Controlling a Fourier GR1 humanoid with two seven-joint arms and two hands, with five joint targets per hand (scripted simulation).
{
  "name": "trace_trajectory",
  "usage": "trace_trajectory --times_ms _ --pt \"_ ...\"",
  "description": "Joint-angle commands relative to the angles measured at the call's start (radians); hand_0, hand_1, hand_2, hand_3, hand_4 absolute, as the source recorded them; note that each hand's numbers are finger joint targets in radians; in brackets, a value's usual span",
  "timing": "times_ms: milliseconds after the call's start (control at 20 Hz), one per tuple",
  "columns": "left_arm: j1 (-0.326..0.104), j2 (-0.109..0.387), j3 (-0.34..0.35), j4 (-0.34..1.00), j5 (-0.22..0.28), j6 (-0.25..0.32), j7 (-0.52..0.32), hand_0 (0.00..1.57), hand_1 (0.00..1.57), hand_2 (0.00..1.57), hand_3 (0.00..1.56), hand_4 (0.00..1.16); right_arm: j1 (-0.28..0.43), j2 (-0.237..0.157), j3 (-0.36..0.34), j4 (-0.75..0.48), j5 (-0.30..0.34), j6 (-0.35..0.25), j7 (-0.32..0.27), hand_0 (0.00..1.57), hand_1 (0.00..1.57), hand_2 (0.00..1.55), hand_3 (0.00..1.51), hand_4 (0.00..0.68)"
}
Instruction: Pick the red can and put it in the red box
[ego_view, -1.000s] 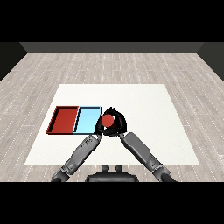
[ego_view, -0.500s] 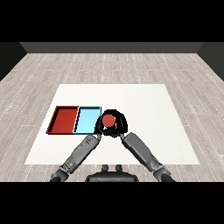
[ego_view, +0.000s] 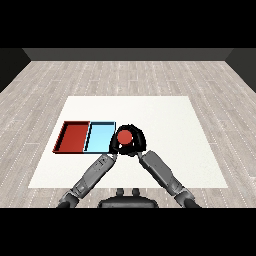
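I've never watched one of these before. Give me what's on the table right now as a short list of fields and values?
surface: white table
red tray: far left, nothing visible in it
light blue tray: directly beside the red tray, on its right
red can: just right of the light blue tray, not in either tray
right hand: curled round the red can
left hand: close against the can's left side; finger state unclear
task status: can not yet in the red tray
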Motion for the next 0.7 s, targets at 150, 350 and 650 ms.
trace_trajectory --times_ms 150,350,650 --pt "-0.008 -0.033 -0.015 0.007 0.039 -0.008 -0.023 1.57 1.57 1.57 1.49 1.14 0.019 0.017 0.020 -0.058 -0.031 0.045 0.034 0.76 0.76 0.61 0.00 0.000" --pt "-0.009 -0.033 -0.014 0.009 0.040 -0.008 -0.025 1.57 1.57 1.57 1.49 1.14 0.030 0.017 0.003 -0.080 0.016 0.059 0.037 0.00 0.00 0.00 0.00 0.000" --pt "0.016 -0.021 -0.017 -0.060 -0.027 0.004 0.038 1.57 1.57 1.57 1.49 1.15 0.024 0.016 -0.016 -0.161 0.093 0.023 0.114 0.00 0.00 0.00 0.00 0.000"
